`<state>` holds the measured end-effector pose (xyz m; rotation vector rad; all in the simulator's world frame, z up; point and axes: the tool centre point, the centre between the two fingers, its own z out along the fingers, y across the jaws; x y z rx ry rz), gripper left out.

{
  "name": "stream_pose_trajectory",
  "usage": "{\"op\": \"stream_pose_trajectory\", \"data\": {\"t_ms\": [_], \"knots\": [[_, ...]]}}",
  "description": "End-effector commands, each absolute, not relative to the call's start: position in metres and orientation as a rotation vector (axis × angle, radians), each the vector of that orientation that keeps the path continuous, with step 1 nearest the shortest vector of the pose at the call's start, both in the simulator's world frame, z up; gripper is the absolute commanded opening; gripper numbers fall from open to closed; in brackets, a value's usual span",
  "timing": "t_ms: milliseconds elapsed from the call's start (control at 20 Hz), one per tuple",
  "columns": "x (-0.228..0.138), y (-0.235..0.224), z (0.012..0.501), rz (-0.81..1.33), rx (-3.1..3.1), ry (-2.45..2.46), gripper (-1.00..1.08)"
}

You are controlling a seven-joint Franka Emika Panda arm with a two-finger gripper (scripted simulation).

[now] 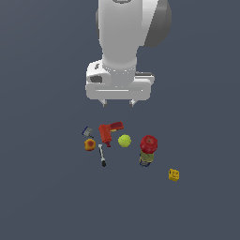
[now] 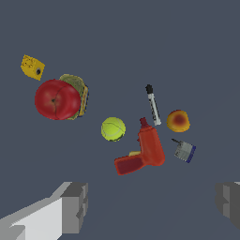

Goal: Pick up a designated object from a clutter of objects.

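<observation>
Gripper [image 1: 118, 102]: you are seeing its fingers [image 2: 75, 206] spreading wide apart, holding nothing, hanging above the clutter.
Red toy drill [image 2: 143, 152]: it is lying on the floor below the fingers, untouched, between the tennis ball [image 2: 113, 129] and the small grey piece [image 2: 184, 151].
Marker [image 2: 153, 104]: lying just beside the drill's tip.
Orange fruit [image 2: 178, 121]: sitting near the marker.
Red apple [image 2: 57, 99]: resting on a greenish base.
Yellow block [image 2: 33, 67]: sitting apart, beyond the apple.

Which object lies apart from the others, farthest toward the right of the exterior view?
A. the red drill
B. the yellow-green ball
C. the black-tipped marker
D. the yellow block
D: the yellow block sits alone, beyond the red-topped object, while the ball, marker and red drill cluster together below the pincer.
</observation>
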<state>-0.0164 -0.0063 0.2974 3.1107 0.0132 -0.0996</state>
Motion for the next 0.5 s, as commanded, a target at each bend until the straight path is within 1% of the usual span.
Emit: {"op": "stream_pose_trajectory", "data": {"t_ms": [0,450], "knots": [[-0.016,-0.006,0.297,-0.1,3.111,0.013,1.08],[-0.018,0.004,0.298,-0.1,3.098,0.074,1.08]]}}
